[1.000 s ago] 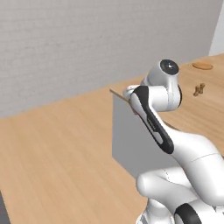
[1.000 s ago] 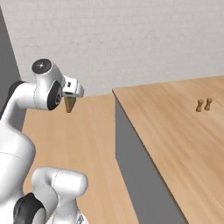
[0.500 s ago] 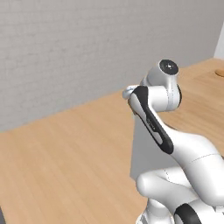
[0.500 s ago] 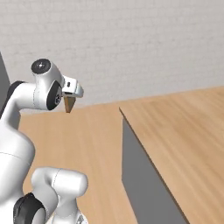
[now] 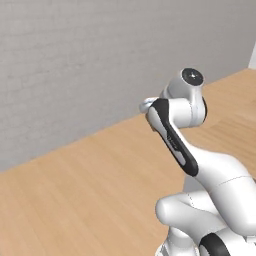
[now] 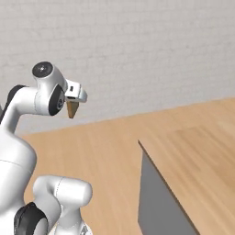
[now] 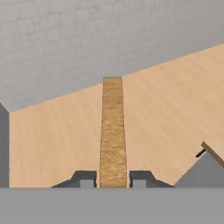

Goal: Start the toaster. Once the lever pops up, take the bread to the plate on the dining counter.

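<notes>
The end effector (image 7: 113, 178) is clamped tight on the bread (image 7: 112, 131), with one dark finger tip pressed against each flat side of the slice. In the hand view you're looking at the slice edge-on: a thin tan strip running straight out ahead from between the finger tips, with the wood floor (image 7: 57, 131) spread out beyond it and the grey brick wall (image 7: 65, 39) further off. From the right base view the bread (image 6: 72, 109) pokes down out of the end effector (image 6: 73, 102) as a small brown wedge, held up in the air with nothing touching it from below. The counter (image 6: 193, 156), light wood top with a grey side panel, sits off to the end effector's right and lower down, well apart from the slice. Its near corner shows in the hand view too, low and to the right of the finger tips.
</notes>
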